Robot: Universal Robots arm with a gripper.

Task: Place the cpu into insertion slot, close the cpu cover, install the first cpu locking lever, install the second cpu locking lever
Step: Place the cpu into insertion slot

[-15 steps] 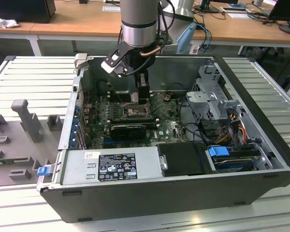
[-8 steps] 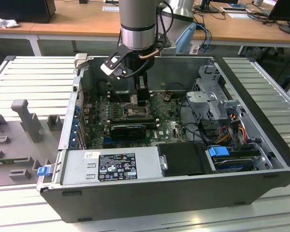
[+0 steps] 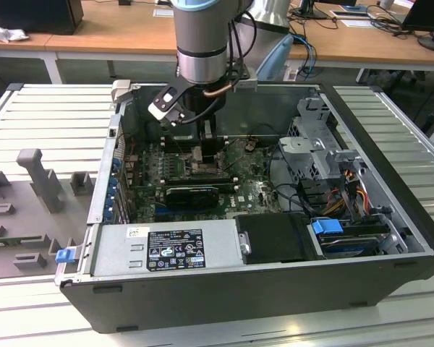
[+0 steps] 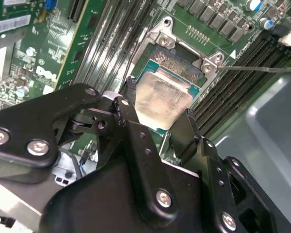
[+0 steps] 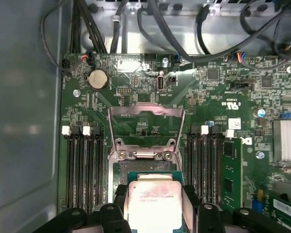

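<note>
Our gripper (image 4: 159, 106) is clamped on two opposite edges of the cpu (image 4: 165, 94), holding it low over the insertion slot (image 5: 148, 166), with the cpu cover (image 5: 145, 109) lying open beyond. We judge the chip must go down level and square to the rim, never sliding over the contacts. Memory slots (image 5: 82, 165) crowd both sides, so room is tight, all inside an open computer case (image 3: 224, 289) on a slatted grey table (image 3: 43, 116).

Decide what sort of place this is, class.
Probably a robotics lab: an opened desktop computer case on a slatted metal bench, the gripper holding the cpu over its motherboard, office desks behind.
</note>
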